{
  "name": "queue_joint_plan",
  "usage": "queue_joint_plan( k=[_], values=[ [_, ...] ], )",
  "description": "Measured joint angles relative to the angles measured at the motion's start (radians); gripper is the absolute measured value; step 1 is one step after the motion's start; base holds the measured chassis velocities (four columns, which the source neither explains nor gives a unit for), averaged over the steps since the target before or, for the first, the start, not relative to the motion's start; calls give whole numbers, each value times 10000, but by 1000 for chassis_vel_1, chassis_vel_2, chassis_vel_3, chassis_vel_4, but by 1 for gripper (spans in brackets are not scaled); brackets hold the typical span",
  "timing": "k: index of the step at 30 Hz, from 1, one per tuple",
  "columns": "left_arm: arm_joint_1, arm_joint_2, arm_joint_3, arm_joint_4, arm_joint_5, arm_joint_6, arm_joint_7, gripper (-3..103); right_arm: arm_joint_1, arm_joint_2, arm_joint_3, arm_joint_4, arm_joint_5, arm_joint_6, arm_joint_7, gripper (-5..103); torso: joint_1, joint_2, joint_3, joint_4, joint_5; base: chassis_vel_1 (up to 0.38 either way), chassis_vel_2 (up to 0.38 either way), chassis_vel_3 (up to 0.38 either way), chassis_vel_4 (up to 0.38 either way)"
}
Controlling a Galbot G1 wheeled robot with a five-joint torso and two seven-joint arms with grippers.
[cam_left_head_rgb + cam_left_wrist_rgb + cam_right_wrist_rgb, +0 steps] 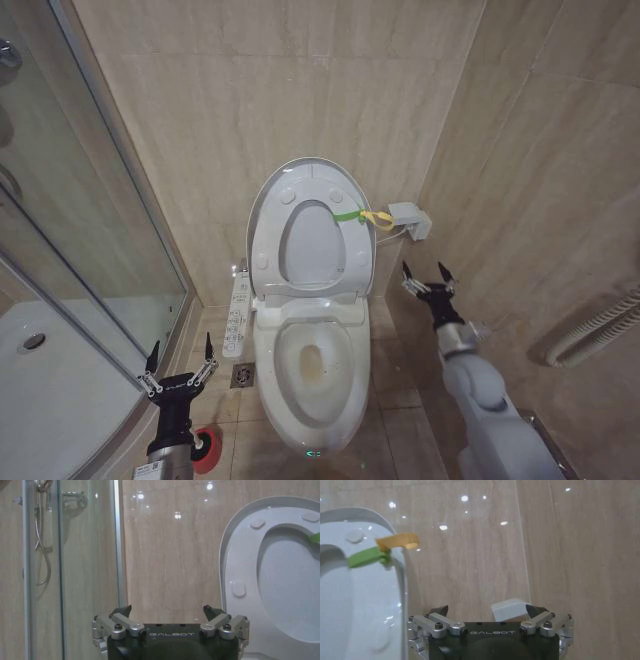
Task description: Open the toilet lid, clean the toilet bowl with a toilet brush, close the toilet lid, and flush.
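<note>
Toilet lid [312,225]: raised, leaning against the back wall, seat up with it. Toilet bowl [312,375]: uncovered, stained at the bottom. Brush holder [207,447]: red, on the floor to the bowl's left. Left gripper [181,361]: jaws wide, empty, ahead and to the left of the holder. Right gripper [429,277]: jaws wide, empty, right of the lid.

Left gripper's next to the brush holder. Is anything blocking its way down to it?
Nothing visible does. The left gripper is open, ahead and to the left of the red toilet brush holder on the floor, though its own arm hides part of the holder. The button panel stands aside, against the toilet bowl.
</note>
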Motion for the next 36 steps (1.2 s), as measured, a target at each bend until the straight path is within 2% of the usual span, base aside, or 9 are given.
queue_joint_plan(
  k=[13,23,36],
  values=[
    [0,0,0,0,0,0,0,97,3640,159,-799,-3323,58,315,-24,100,1,-1,1,0,-2,0,0,0,0],
    [0,0,-1,0,0,0,-1,97,4790,339,-1159,-3975,149,114,110,100,0,-1,0,-1,-2,0,0,0,0],
    [-1,0,-1,0,0,0,0,97,5381,673,-1569,-4093,88,-112,382,100,-1,-1,-1,-2,-2,0,0,0,0]
  ],
)
